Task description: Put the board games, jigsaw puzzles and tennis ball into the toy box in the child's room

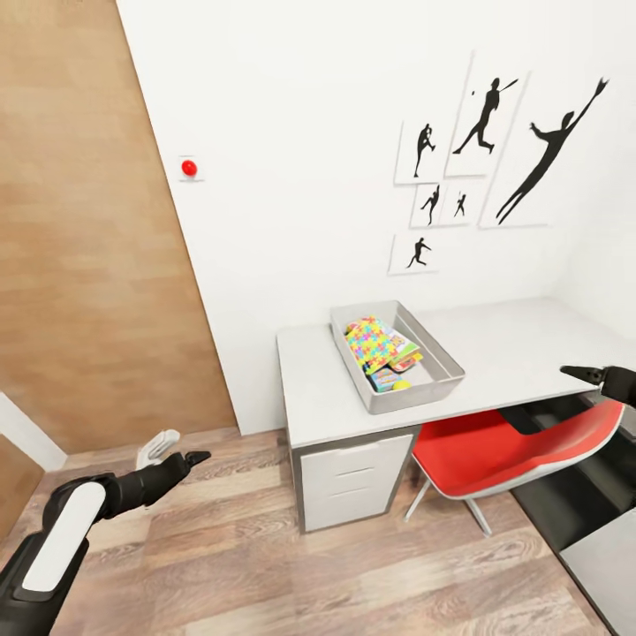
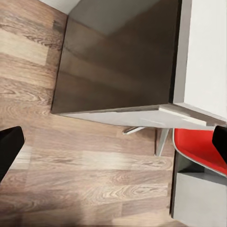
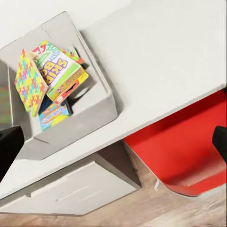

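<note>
Toy box (image 1: 442,382) at frame centre on the table (image 1: 521,340) holds puzzle and games; both grippers, left (image 1: 181,458) and right (image 1: 585,374), spread empty—verify contents before retreating.

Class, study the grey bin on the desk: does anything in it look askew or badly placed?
Yes. In the light-grey tray-like toy box, the multicolour jigsaw puzzle board stands tilted on edge against the green Skip-Bo game box, itself slanted rather than lying flat.
</note>
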`<state>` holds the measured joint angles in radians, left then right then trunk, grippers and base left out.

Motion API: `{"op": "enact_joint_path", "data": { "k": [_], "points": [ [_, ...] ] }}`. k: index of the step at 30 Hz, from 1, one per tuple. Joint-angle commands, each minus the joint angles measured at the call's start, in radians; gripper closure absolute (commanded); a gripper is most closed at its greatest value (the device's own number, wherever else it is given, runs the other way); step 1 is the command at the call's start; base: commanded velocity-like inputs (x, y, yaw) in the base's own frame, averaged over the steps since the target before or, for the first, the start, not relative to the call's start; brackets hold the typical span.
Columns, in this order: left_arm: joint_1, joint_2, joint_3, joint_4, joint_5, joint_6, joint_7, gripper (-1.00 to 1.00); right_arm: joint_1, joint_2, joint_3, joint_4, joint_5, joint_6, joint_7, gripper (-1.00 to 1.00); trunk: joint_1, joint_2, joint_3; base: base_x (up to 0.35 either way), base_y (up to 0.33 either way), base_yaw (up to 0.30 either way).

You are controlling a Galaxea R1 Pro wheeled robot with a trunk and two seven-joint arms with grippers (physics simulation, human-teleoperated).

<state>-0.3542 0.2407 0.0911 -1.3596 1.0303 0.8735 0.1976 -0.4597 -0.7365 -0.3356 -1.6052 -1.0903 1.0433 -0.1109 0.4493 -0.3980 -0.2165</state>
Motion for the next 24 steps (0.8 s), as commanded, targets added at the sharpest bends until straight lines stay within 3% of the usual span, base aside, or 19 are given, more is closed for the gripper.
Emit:
{"op": "enact_joint_path", "data": {
  "k": [1,5,9,12,19,24],
  "points": [
    [0.009,0.000,0.000,0.005,0.010,-0.004,0.009,-1.00,0.011,-0.004,-0.001,0.001,-0.005,0.004,-0.010,-1.00,0.001,-0.002,-0.001,0.000,0.000,-0.146],
    [0.032,0.000,-0.001,0.036,-0.002,-0.025,0.008,-1.00,0.062,-0.012,-0.012,0.005,0.022,0.004,-0.010,-1.00,0.001,-0.002,0.005,0.000,0.000,-0.145],
    [0.051,0.000,-0.002,0.086,-0.027,-0.052,0.005,-1.00,0.124,-0.013,-0.050,0.008,0.065,0.004,-0.010,-1.00,0.001,-0.002,0.011,0.000,0.000,-0.143],
    [0.066,-0.001,-0.003,0.137,-0.048,-0.086,-0.003,-1.00,0.180,-0.010,-0.101,0.008,0.104,0.004,-0.007,-1.00,0.001,-0.002,0.015,0.000,0.000,-0.141],
    [0.085,-0.002,-0.004,0.196,-0.066,-0.127,-0.038,-1.00,0.254,-0.002,-0.175,0.011,0.140,0.004,-0.004,-1.00,0.001,-0.002,0.025,0.000,0.000,-0.138],
    [0.092,-0.002,-0.005,0.213,-0.070,-0.136,-0.050,-1.00,0.314,0.023,-0.192,0.021,0.146,0.004,-0.004,-1.00,0.001,-0.002,0.033,0.000,0.000,-0.127]
  ]
}}
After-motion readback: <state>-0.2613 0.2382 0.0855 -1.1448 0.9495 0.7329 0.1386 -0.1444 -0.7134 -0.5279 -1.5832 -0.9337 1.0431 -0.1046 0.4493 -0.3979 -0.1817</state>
